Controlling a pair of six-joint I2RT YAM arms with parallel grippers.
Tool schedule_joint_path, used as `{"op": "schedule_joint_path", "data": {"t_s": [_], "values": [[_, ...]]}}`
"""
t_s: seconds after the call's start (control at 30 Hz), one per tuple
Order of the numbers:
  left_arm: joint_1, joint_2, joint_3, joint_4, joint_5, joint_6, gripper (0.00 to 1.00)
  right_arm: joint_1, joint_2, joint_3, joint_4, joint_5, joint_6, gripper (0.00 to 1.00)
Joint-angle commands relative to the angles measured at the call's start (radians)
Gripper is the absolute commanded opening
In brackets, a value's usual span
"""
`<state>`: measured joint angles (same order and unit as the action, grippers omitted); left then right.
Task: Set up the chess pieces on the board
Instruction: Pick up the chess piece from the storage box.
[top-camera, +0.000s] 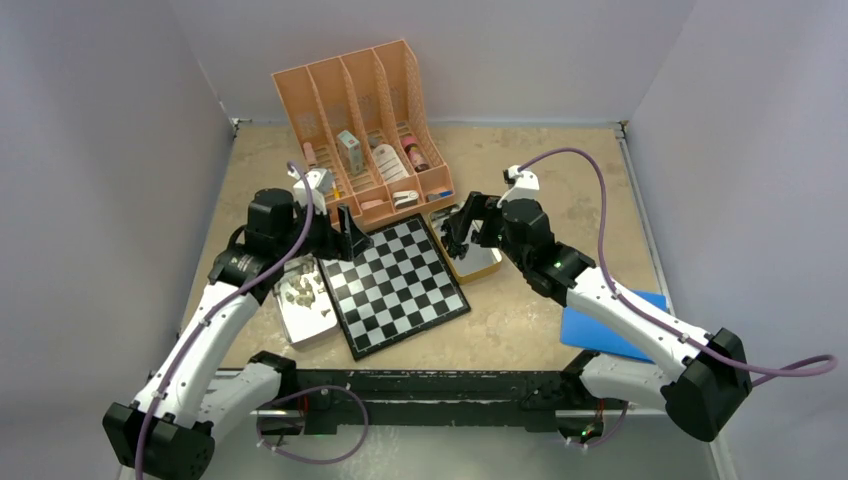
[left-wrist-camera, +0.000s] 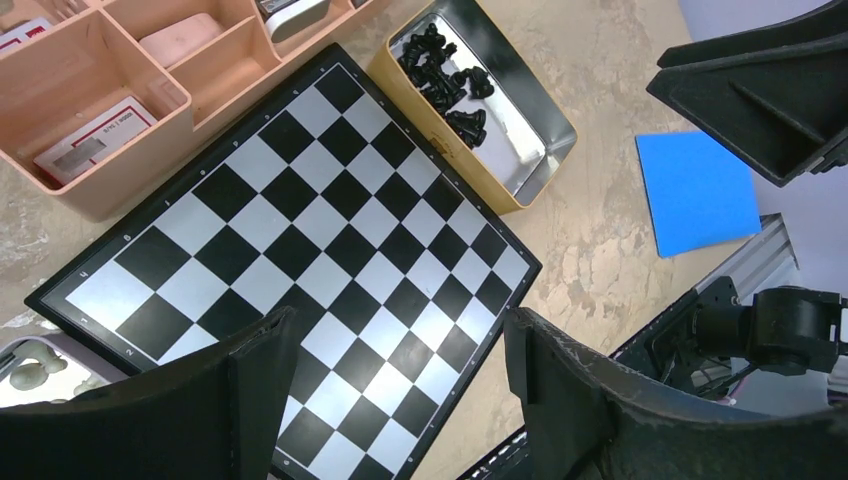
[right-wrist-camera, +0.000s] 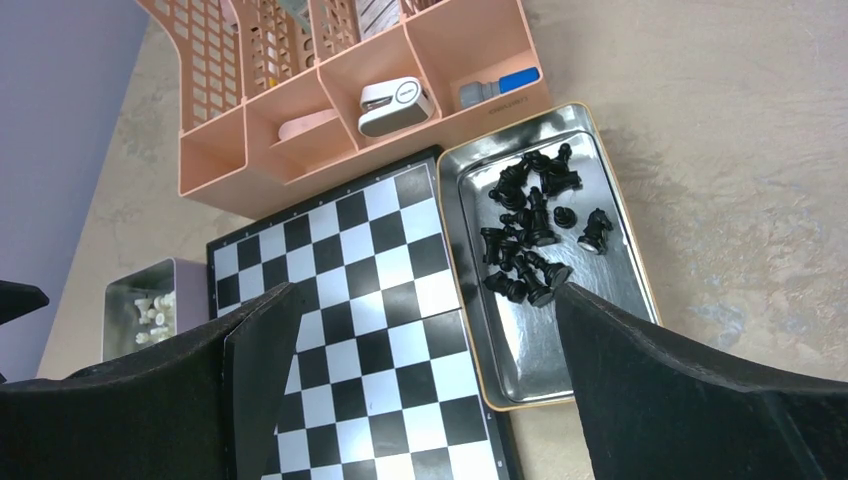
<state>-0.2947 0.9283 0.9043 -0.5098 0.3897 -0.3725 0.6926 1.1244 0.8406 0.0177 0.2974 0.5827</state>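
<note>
The right jaws hang spread and empty above the edge where the board (right-wrist-camera: 370, 300) meets the metal tray (right-wrist-camera: 610, 310) of black pieces (right-wrist-camera: 530, 240). The left jaws, also spread and empty, hover over the board's bare squares. The pale pieces (top-camera: 300, 292) sit in a second tray (top-camera: 312, 332) alongside. No piece stands on the board, mid-counter (top-camera: 540, 310), so I'd say setup hasn't started. The next move likely calls for dropping onto one black piece at the heap's edge.

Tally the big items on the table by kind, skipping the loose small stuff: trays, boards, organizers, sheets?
Metal trays: 2 (left tray, right tray)
Chessboard: 1
Pink organizer: 1
Blue sheet: 1
Total: 5
</note>
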Motion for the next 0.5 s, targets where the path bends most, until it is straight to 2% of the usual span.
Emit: {"op": "schedule_joint_path", "data": {"t_s": [0.0, 0.3, 0.4, 0.47], "values": [[0.008, -0.042, -0.006, 0.028, 0.010, 0.025, 0.74, -0.006, -0.030, 0.010, 0.051, 0.021, -0.008, 0.99], [0.008, -0.102, -0.040, 0.003, -0.024, 0.034, 0.73, -0.006, 0.012, 0.060, 0.083, 0.021, 0.004, 0.99], [0.008, -0.132, -0.050, 0.003, -0.020, 0.016, 0.73, -0.007, 0.052, 0.096, 0.109, 0.115, -0.008, 0.99], [0.008, -0.155, -0.063, 0.003, -0.068, -0.020, 0.73, -0.005, 0.075, 0.087, 0.170, 0.121, -0.035, 0.99]]}}
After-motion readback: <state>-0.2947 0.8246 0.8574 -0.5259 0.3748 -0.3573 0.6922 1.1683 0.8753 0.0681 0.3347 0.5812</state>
